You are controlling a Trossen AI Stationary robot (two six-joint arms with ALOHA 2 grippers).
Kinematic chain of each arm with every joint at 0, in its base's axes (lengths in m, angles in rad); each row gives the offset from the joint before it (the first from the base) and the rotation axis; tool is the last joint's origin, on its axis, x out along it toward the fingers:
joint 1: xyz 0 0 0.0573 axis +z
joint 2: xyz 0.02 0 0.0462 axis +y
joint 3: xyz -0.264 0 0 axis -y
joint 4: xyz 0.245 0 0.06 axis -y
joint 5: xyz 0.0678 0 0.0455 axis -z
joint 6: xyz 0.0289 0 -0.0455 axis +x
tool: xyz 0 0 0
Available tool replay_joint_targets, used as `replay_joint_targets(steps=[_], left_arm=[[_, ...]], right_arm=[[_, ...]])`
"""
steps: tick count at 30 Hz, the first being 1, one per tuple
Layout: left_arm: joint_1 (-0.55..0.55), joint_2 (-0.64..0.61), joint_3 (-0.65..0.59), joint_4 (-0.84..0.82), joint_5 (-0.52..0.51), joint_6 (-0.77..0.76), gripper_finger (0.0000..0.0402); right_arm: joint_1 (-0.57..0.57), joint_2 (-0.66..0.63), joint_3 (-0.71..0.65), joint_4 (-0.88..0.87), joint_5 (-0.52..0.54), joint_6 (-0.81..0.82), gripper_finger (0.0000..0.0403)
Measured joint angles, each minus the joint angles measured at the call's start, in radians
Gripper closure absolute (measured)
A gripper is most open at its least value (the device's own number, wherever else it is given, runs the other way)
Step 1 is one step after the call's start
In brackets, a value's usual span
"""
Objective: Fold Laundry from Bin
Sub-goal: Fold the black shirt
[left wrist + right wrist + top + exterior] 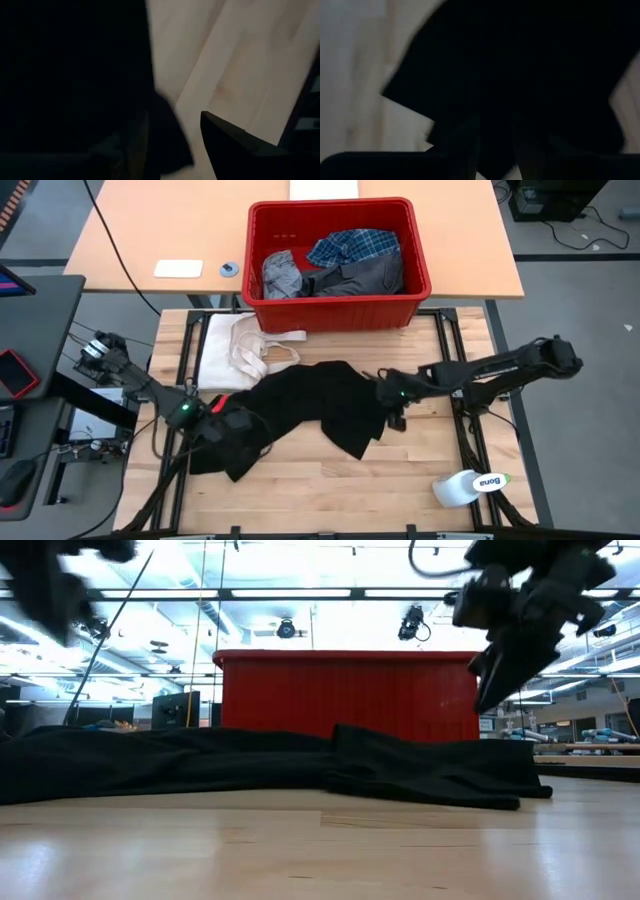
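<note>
A large black garment (310,405) lies spread flat on the wooden table (330,490), also seen in the low view (250,765). Behind it stands the red bin (340,315), holding a plaid shirt (355,248), a light grey piece (285,275) and a dark grey one (365,278). My left gripper (228,423) is over the garment's left end, open, tilted down. My right gripper (385,402) is over its right end, mostly shut; in the low view it (483,690) hangs above the cloth with nothing below it. My left gripper (172,117) has a flap of the black garment (167,137) showing in the gap between its two fingers. I cannot tell whether they touch it.
A cream-white cloth with strap loops (245,345) lies at the table's far left, partly under the black garment. A white bottle (470,485) lies near the front right corner. Bare wood stretches along the near edge. A white pad (178,268) sits on the far desk.
</note>
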Motion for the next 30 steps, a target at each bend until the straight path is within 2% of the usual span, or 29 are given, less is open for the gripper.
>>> replay_joint_targets(steps=[7, 11, 17, 19, 23, 30], left_arm=[[0.267, 0.201, 0.06, 0.289, 0.024, 0.429, 0.0217], [0.354, 0.365, 0.155, 0.369, 0.033, 0.665, 0.0217], [0.405, 0.589, 0.303, 0.359, -0.056, 1.147, 0.0217], [0.41, 0.639, 0.345, 0.355, -0.133, 1.262, 0.0217], [0.403, 0.687, 0.389, 0.363, -0.326, 1.436, 0.0217], [0.432, 0.715, 0.391, 0.405, -0.345, 1.599, 0.0217]], right_arm=[[0.095, 0.066, 0.0, 0.128, 0.013, 0.161, 0.0284], [0.117, 0.087, 0.0, 0.108, -0.002, 0.251, 0.0273], [0.168, 0.066, 0.0, 0.089, 0.042, 0.344, 0.0272], [0.19, 0.062, 0.0, 0.089, 0.065, 0.372, 0.0272], [0.231, 0.062, 0.0, 0.089, 0.096, 0.428, 0.0273], [0.288, 0.062, 0.0, 0.108, 0.2, 0.491, 0.0273]])
